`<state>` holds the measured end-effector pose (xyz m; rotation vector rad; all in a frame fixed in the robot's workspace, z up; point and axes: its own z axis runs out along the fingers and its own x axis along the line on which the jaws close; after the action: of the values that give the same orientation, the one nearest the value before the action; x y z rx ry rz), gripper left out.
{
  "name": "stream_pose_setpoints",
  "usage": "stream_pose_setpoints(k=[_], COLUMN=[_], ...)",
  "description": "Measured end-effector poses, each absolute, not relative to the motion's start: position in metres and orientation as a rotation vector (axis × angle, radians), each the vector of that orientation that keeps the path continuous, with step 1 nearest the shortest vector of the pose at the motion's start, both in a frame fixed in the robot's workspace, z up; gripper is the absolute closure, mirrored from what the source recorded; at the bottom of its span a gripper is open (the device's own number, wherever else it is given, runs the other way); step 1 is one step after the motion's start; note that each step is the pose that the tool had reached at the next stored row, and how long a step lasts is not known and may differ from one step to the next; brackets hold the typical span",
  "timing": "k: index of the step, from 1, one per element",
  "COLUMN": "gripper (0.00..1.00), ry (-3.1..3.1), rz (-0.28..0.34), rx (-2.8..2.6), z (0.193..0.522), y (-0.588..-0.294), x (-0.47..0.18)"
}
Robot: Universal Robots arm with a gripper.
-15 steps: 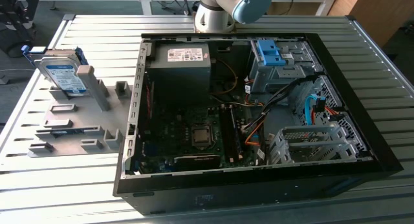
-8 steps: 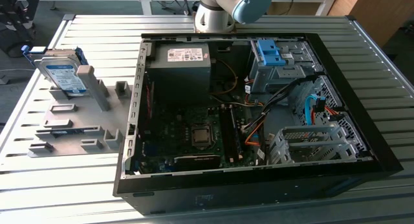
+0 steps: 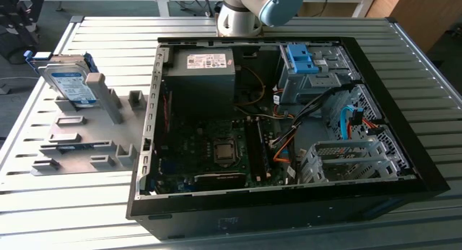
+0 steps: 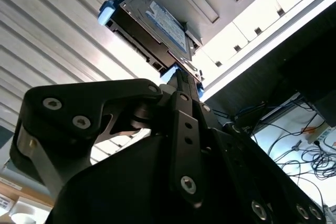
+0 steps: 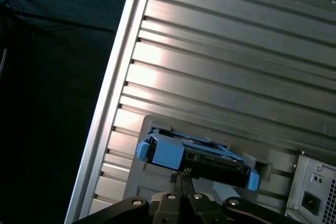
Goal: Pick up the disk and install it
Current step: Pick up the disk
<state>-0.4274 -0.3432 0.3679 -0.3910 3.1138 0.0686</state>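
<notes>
1. The disk (image 3: pixel 72 82) stands on edge in a slotted grey rack (image 3: pixel 81 135) at the upper left of the exterior view. This leaves its blue-framed top edge free to be gripped.
2. In the first wrist view the claw (image 5: pixel 178 176) lines up over that edge, seemingly short of it, with its tips clenched on nothing.
3. The open computer case (image 3: pixel 404 120) lies on its side on the worktop (image 3: pixel 108 28) just beside the rack, so its drive bays face up. The disk is not yet installed.

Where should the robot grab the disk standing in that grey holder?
Probably its top edge, coming down from above. The disk stands upright in the grey holder, so the top is free, and it is thin enough to pinch across its flat faces.
</notes>
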Motion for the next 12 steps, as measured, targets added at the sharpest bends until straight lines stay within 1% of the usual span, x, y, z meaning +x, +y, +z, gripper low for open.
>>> stream_pose_setpoints(k=[12], gripper=[0.89], ry=[3.068], rz=[0.069], rx=[-0.681], z=[0.3675], y=[-0.3432], x=[-0.4276])
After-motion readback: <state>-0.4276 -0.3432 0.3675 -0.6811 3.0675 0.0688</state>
